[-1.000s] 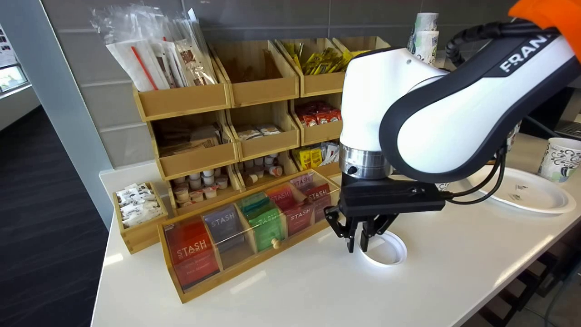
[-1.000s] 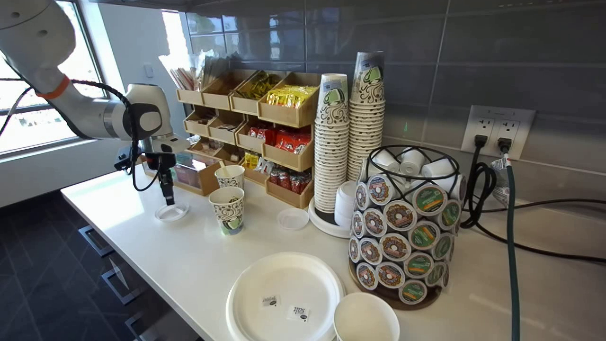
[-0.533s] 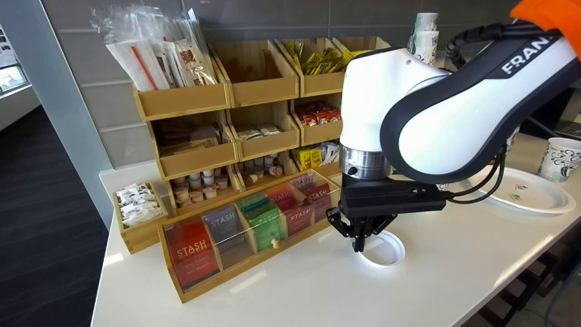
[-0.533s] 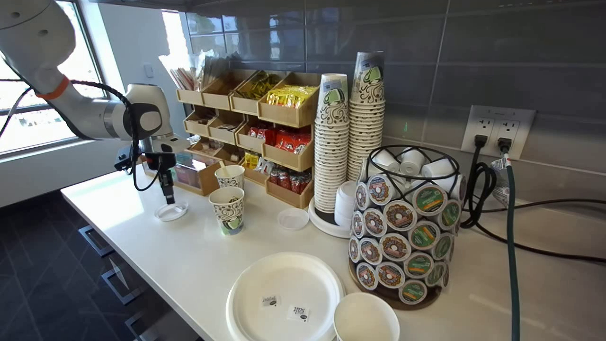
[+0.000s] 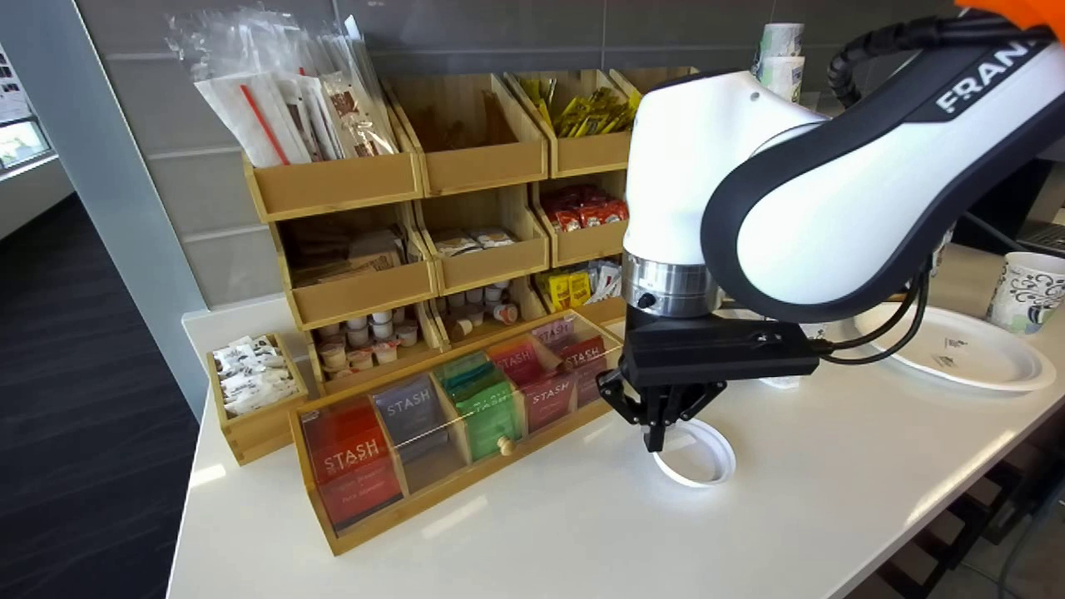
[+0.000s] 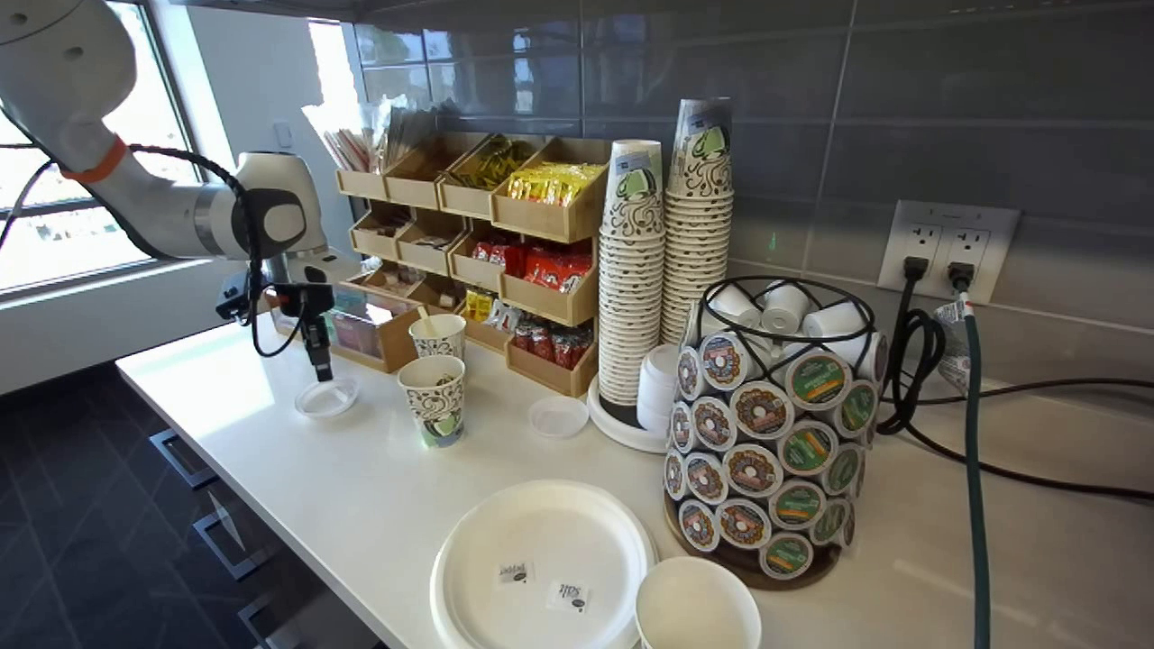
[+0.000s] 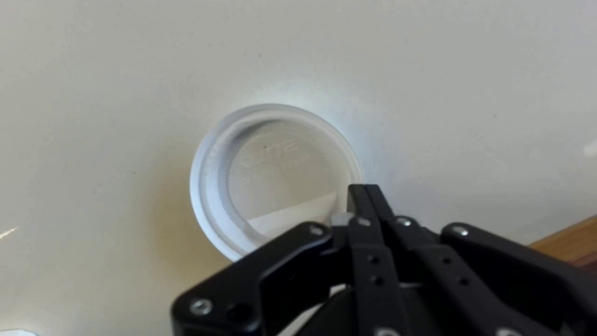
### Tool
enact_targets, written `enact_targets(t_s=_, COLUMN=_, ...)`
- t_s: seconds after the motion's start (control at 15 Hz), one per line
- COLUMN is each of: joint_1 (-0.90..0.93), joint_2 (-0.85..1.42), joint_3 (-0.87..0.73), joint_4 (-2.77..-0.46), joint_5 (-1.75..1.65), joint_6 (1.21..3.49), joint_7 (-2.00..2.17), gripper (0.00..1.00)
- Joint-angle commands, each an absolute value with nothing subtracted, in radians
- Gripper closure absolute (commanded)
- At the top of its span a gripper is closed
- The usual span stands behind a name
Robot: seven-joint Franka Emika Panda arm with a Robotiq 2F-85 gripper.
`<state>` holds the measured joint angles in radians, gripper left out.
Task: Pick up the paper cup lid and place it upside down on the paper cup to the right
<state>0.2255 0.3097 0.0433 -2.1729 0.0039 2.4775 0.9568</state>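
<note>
In what looks like the pick-up, the gripper [image 7: 365,187], jaws closed, apparently pinches the white paper cup lid [image 7: 282,172]; next, carry it over the green-printed paper cup [image 6: 433,403].

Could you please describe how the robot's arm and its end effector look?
The arm is white with black trim, white lettering of which "FRAN" is readable, a silver metal ring, an orange band and black cables. The end effector is black, with two slim, jointed fingers and small silver screws.
</note>
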Motion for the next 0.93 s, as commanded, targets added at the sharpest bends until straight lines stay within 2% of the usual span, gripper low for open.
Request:
enact_targets(t_s=0.0, joint_1=0.232, joint_2=0.205, joint_3=0.034, joint_4=-2.232, joint_5=-0.011, joint_6=2.448, joint_7=0.992, gripper=1.00)
enact_targets(t_s=0.53, joint_1=0.183, joint_2=-0.017, joint_3=0.041, joint_4=-2.374, joint_5=-0.103, joint_6=2.412, joint_7=1.125, gripper=1.00)
enact_targets(t_s=0.87, joint_1=0.140, joint_2=-0.100, joint_3=0.080, joint_4=-2.317, joint_5=-0.258, joint_6=2.105, joint_7=1.159, gripper=1.00)
